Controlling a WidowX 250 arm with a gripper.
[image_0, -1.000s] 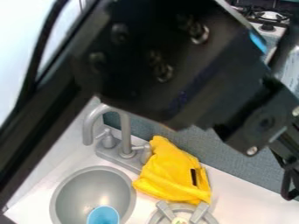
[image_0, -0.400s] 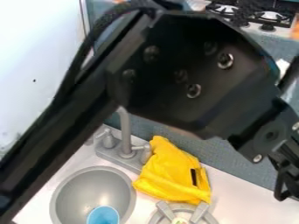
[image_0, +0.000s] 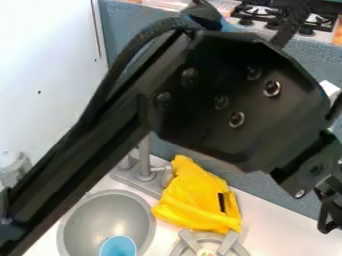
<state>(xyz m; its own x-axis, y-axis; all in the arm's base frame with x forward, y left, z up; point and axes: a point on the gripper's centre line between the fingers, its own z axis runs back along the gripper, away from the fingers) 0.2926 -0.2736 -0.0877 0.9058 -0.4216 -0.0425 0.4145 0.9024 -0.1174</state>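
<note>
The black arm (image_0: 234, 100) spans the camera view from the lower left, over the faucet and the back wall, to its wrist (image_0: 310, 170) at the right edge. A crumpled yellow cloth (image_0: 200, 197) with a small black mark lies behind the grey stove burner (image_0: 208, 241), to the right of the faucet (image_0: 143, 170). In the grey sink bowl (image_0: 100, 217) stands a light blue cup (image_0: 118, 246), cut off by the bottom edge.
A grey-blue wall panel (image_0: 264, 192) runs behind the white counter (image_0: 284, 235). On the left is a tall white panel (image_0: 47, 60). Another stove top (image_0: 320, 21) is at the upper right, and a clear object (image_0: 15, 170) stands at the left edge.
The arm's large joint has shifted right and down, uncovering more of the background at the top. The cloth, cup and sink have not moved.
</note>
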